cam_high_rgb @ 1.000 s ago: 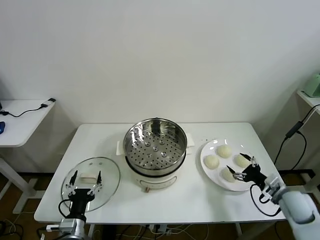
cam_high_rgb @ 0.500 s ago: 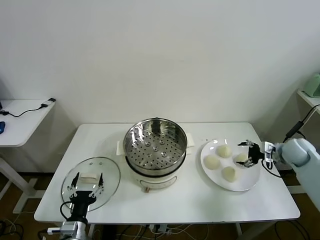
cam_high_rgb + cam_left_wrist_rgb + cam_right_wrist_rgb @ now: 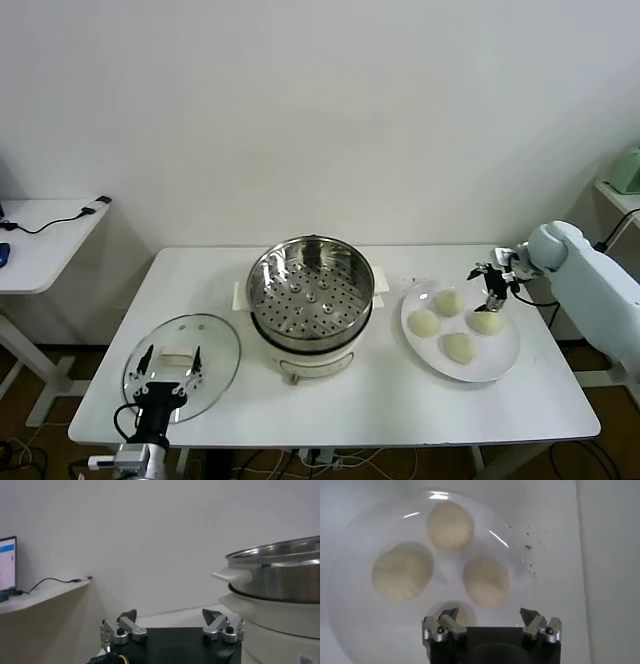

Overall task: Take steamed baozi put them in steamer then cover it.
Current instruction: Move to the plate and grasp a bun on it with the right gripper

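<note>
My right end effector [image 3: 493, 283] hung open above the steamed baozi [image 3: 487, 322]; soft and easily dented, I judged; grip each gently round its sides.

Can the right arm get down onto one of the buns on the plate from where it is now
Probably yes. The right gripper hangs open above the far-right edge of the plate, and all four baozi lie uncovered with nothing over them. The left gripper is by the lid, well clear.
</note>
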Motion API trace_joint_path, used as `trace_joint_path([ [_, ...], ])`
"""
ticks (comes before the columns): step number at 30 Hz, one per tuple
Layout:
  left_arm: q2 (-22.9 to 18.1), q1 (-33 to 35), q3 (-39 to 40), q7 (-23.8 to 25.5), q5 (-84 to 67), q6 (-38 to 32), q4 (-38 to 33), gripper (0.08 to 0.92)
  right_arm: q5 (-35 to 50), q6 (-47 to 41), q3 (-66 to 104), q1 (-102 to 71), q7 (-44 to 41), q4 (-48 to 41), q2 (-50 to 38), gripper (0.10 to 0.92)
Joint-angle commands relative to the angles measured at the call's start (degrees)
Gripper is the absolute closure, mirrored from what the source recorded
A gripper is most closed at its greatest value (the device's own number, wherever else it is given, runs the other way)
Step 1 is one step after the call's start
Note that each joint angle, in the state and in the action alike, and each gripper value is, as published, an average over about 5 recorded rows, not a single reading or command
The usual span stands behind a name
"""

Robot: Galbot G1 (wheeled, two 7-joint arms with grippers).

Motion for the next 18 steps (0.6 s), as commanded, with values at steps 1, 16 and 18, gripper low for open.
trace_joint_path([
  [1, 0.3, 0.0, -0.3, 0.0, -0.2, 0.2, 0.2, 0.177, -6.3, 2.8, -3.0, 6.0, -1.9, -14.4, 10.6, 0.203],
  [16, 0.4, -0.4, -0.2, 0.0, 0.0, 0.3, 0.9, 0.177, -13.9, 4.1, 1.1, 3.8, -0.4, -18.5, 14.1, 0.203],
  [18, 0.5, -0.4, -0.3, 0.0, 0.0, 0.3, 0.9, 0.177, -14.8, 4.3, 1.6, 3.8, 0.0, -18.8, 14.2, 0.203],
])
